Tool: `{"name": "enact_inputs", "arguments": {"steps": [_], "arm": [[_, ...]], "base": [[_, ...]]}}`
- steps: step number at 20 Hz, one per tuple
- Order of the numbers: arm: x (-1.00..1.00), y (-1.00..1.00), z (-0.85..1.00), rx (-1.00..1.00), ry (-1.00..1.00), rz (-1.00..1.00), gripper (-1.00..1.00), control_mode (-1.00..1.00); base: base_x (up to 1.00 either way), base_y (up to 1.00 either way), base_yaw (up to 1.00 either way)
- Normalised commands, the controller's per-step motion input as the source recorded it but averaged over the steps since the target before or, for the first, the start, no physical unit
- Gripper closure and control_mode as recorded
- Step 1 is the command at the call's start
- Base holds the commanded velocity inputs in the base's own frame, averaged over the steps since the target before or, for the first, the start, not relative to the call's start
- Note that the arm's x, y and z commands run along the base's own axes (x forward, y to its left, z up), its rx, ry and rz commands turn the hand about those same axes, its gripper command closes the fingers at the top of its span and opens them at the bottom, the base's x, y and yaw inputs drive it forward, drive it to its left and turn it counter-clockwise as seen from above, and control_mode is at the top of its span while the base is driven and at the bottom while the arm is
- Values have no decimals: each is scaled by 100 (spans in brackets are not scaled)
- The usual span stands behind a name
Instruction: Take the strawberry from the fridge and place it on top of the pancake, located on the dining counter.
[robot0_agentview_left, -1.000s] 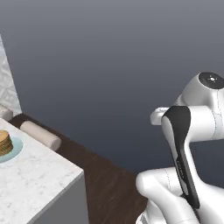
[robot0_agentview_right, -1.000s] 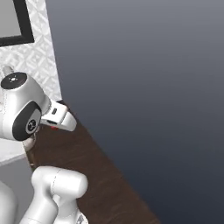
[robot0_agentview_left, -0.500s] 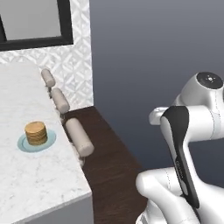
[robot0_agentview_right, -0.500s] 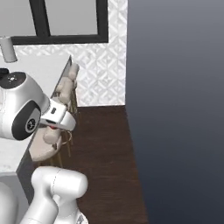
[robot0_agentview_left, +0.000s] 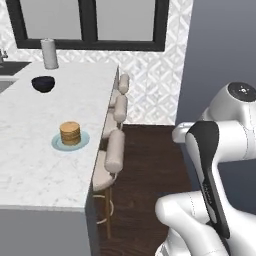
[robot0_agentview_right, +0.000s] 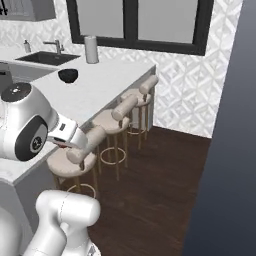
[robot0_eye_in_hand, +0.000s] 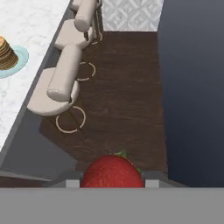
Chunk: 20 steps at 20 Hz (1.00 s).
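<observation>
Left base view. The table (robot0_agentview_left: 30, 170), a white, faintly veined marble island with grey sides, fills the left half. The pancake (robot0_agentview_left: 70, 133), a short tan stack on a pale teal plate (robot0_agentview_left: 84, 142), sits on it near the right edge. Farther back stand a dark blue bowl (robot0_agentview_left: 43, 83) and, at the far end, a grey cylinder (robot0_agentview_left: 49, 53). Three padded stools (robot0_agentview_left: 114, 155) line the table's right side over a dark wood floor (robot0_agentview_left: 145, 175). A black-framed window (robot0_agentview_left: 90, 22) and a white patterned wall (robot0_agentview_left: 150, 85) close the room at the far side. The white arm (robot0_agentview_left: 220, 150) rises at the right.

Right base view. The same table (robot0_agentview_right: 95, 87) runs along the left, with the bowl (robot0_agentview_right: 68, 75), the cylinder (robot0_agentview_right: 91, 49) and, beyond, a sink with a tap (robot0_agentview_right: 50, 54). The stools (robot0_agentview_right: 112, 120) stand on the wood floor (robot0_agentview_right: 165, 185); a dark grey wall (robot0_agentview_right: 230, 150) lies at the right.

Hand view. The strawberry (robot0_eye_in_hand: 112, 171), bright red with a green tip, sits between the tips of the claw (robot0_eye_in_hand: 112, 178), which is gripping it, above the floor (robot0_eye_in_hand: 122, 96). The pancake (robot0_eye_in_hand: 6, 53) appears at the far left on the table (robot0_eye_in_hand: 26, 26), well apart from the strawberry.
</observation>
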Motion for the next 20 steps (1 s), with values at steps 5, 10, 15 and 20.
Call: {"name": "enact_inputs", "arguments": {"steps": [5,10,15,20], "arm": [[0,0,0,0,0,0,100,100],[0,0,0,0,0,0,100,100],[0,0,0,0,0,0,100,100],[0,0,0,0,0,0,100,100]], "base": [[67,-47,83],[22,-53,86],[0,-56,88],[-8,-90,67]]}}
